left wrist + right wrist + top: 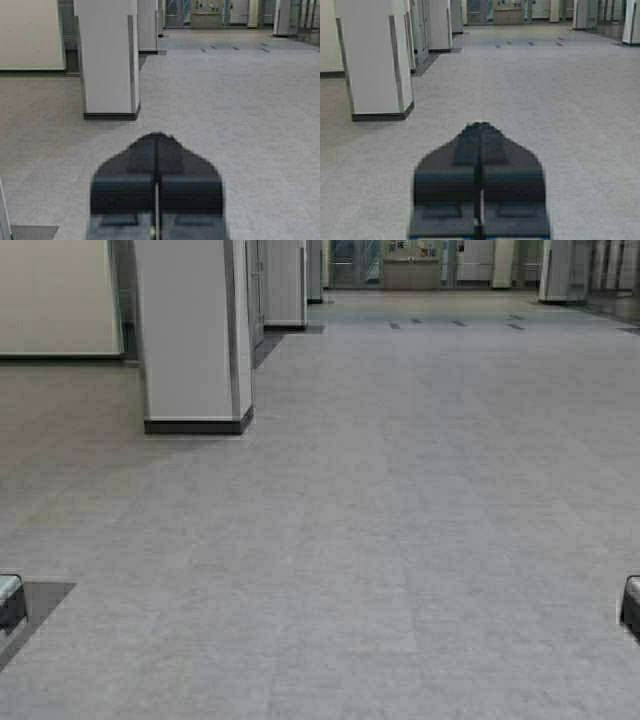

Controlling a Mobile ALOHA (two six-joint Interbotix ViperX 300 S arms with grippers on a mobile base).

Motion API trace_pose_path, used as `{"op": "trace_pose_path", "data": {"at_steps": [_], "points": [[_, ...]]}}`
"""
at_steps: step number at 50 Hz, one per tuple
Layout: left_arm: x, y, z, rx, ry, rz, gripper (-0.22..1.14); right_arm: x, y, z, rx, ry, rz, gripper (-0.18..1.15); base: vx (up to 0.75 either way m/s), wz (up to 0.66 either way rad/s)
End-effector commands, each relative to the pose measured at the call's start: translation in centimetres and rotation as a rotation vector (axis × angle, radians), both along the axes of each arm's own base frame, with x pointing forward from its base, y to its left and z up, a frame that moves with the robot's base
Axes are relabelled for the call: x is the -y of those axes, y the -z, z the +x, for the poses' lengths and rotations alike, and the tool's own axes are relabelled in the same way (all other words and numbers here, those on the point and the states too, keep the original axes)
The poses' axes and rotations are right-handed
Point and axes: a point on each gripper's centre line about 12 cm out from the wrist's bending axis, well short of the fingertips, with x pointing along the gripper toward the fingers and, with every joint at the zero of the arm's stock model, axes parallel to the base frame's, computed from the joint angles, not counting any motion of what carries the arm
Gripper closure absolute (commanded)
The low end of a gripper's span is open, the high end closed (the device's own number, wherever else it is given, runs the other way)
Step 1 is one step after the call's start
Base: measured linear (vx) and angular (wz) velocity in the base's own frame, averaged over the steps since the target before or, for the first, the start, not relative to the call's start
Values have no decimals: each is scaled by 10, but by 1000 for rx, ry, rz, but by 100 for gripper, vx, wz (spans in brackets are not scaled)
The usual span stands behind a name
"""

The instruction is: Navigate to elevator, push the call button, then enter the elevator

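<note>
The elevator and the call button are out of view. A narrow grey steel-looking recess (256,290) shows behind the nearest pillar, and I cannot tell what it is. My left gripper (157,135) points forward over the floor, shut with nothing in it. My right gripper (481,124) points the same way, also shut and empty. In the high view only the ends of the two arms show, at the lower left corner (9,600) and the lower right corner (632,606).
A white square pillar (192,335) with a dark base stands ahead on the left, a second pillar (285,280) behind it. A pale wall (55,295) runs at far left. Grey floor (420,500) stretches ahead to a glazed entrance (410,265); another pillar (565,270) stands far right.
</note>
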Motion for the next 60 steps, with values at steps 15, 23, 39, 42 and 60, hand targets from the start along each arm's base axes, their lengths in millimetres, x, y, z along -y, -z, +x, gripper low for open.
{"op": "trace_pose_path", "data": {"at_steps": [15,23,39,42,60], "points": [[0,-2,5,2,-1,1,89,0,-11,-10,61,5,-4,92,67,8],[0,-4,3,12,0,-3,89,0,-14,-12,76,8,-9,92,66,2],[-1,1,6,-6,-1,-3,89,4,-10,-9,57,25,-5,92,69,-3],[-1,-2,5,3,-1,-3,89,4,-11,-10,63,25,-2,92,68,5],[-1,1,5,2,-2,-6,89,4,-11,-13,75,18,21,92,69,11]]}}
